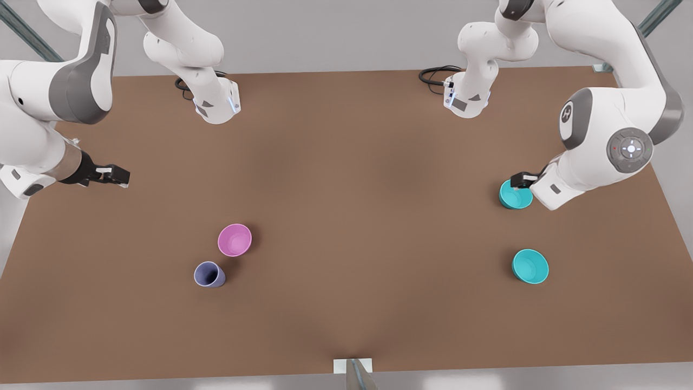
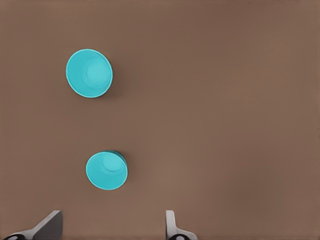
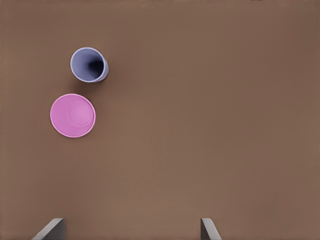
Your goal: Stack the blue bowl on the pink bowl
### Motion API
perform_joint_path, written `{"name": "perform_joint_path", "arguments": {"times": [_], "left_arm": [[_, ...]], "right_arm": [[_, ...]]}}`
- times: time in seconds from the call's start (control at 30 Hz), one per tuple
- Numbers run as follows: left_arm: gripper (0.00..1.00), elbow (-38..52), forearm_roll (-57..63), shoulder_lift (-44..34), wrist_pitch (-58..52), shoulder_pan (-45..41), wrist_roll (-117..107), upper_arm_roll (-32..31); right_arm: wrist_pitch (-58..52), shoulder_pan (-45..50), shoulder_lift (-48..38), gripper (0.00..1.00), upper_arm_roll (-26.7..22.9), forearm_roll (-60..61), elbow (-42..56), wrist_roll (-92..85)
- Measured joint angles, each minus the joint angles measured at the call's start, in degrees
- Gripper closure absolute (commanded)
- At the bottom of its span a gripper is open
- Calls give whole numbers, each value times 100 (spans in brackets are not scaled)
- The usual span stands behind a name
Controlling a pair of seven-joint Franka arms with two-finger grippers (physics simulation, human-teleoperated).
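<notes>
While our left gripper [image 1: 518, 182] hangs spread and empty, we should centre the nearer round turquoise plastic bowl [image 2: 106, 171] between its fingers [image 2: 171, 226] before closing.

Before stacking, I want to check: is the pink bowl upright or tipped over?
Upright: the pink bowl stands on the table, open side up.

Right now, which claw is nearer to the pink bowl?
The right claw. It hangs open above the table, off toward the front view's left of the pink bowl. The left claw is open far across, over a teal bowl.
</notes>
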Motion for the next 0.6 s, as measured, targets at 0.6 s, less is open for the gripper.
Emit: {"name": "perform_joint_path", "arguments": {"times": [0.6], "left_arm": [[0, 171, 3, 167, -606, 66, -15, 64]], "right_arm": [[2388, 595, 2073, 0, 169, 1350, -1477, 485]]}}
